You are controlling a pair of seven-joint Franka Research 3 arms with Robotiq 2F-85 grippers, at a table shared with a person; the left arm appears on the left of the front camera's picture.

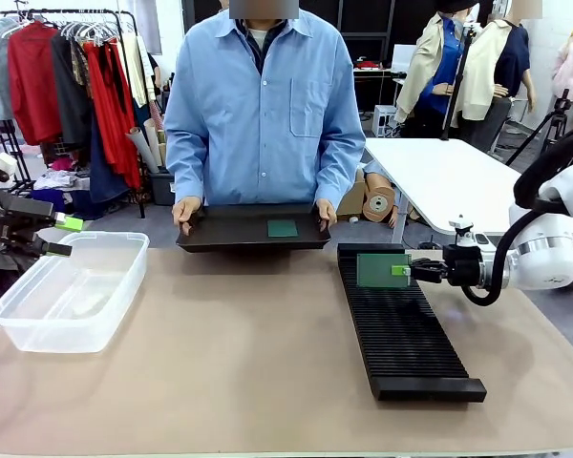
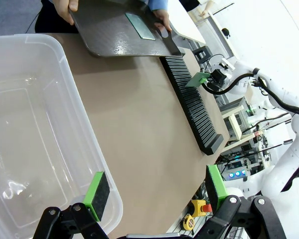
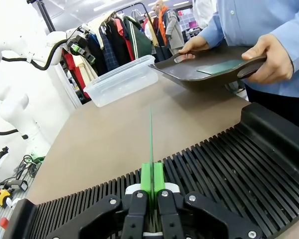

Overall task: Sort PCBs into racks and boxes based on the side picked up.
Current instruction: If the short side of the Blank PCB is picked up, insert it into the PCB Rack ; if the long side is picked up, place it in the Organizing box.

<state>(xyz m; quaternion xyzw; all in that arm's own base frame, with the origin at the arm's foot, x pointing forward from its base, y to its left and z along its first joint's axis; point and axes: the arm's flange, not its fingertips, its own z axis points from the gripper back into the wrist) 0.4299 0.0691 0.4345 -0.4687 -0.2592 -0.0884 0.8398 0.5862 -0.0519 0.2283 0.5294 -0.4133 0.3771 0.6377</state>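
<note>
I see the tub (image 1: 53, 332) as clear, glossy plastic. The rack (image 1: 406, 334) looks matt black and ribbed. The tray (image 1: 229, 229) is dark with a soft sheen. The table (image 1: 248, 353) cover is smooth, matt tan. The PCB (image 1: 380, 270) is smooth green; the shirt (image 1: 258, 105) is cloth.

Tub (image 1: 67, 291) sits on the table (image 1: 239, 363) at my left and the rack (image 1: 406, 329) at my right, well apart. The rack runs from the near edge away toward the person (image 1: 263, 105). My left gripper (image 1: 65, 237) hangs over the tub's far left corner. My right gripper (image 1: 403, 271) reaches in from the right, pinching a PCB (image 1: 380, 270) upright on edge over the rack's far end. Beyond both, at the far edge, the person holds a tray (image 1: 229, 234) with a second PCB (image 1: 283, 228) flat on it, right of middle.
</note>
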